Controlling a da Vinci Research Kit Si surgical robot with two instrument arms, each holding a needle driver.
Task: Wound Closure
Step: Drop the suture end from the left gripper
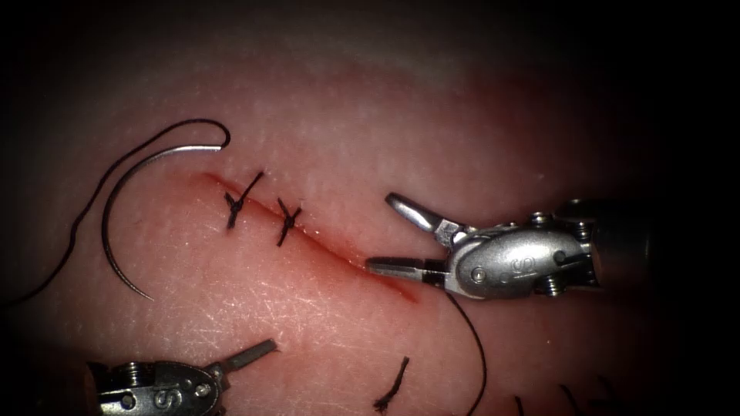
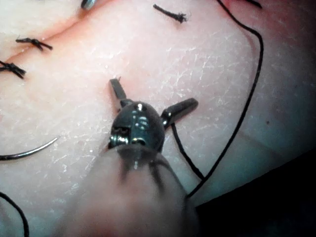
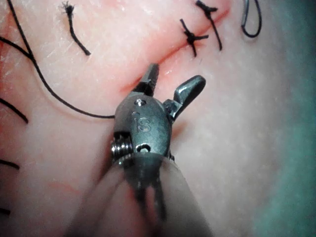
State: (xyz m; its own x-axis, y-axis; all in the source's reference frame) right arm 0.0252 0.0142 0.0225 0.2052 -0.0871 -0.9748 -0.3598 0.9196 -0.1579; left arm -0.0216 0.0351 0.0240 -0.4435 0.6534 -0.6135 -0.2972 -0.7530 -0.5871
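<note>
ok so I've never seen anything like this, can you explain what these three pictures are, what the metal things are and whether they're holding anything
This is a surgical practice robot stitching a cut in pork belly, the tissue. The wide picture comes from an endoscope above; the other two come from small cameras riding near each arm's wrist. The metal things are the arms' tools. The right end effector is open over the cut and holds nothing. The left end effector is open too, also empty. The curved needle lies free on the tissue, left of the cut, not in it, with its black thread trailing. Two stitches already cross the cut, and a cut end of thread lies nearby.
</note>
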